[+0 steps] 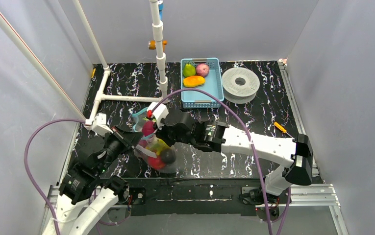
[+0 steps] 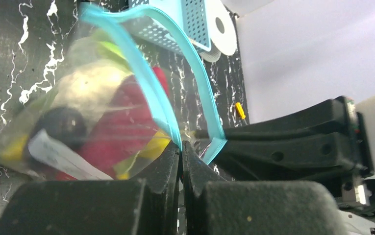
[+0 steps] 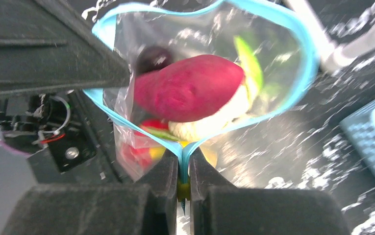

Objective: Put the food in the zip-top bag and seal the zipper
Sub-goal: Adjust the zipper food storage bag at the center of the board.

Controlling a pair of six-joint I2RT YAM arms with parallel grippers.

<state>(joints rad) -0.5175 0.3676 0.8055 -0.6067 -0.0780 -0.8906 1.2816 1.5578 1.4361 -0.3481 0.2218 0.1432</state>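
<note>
Left gripper (image 2: 181,155) and right gripper (image 3: 184,166) pinch the zipper (image 2: 146,85) (gaping); bagged food (image 3: 187,88) between them.

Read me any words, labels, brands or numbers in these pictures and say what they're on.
None can be read.
A white strip inside the zip-top bag may be a label, but it is too blurred to read.
The blue basket and white spool show no lettering.

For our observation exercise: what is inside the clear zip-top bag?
Inside the zip-top bag: a magenta piece on top, a dark round piece, a pale piece, a green sliver. Beneath, red and yellow bits are mostly covered.
</note>
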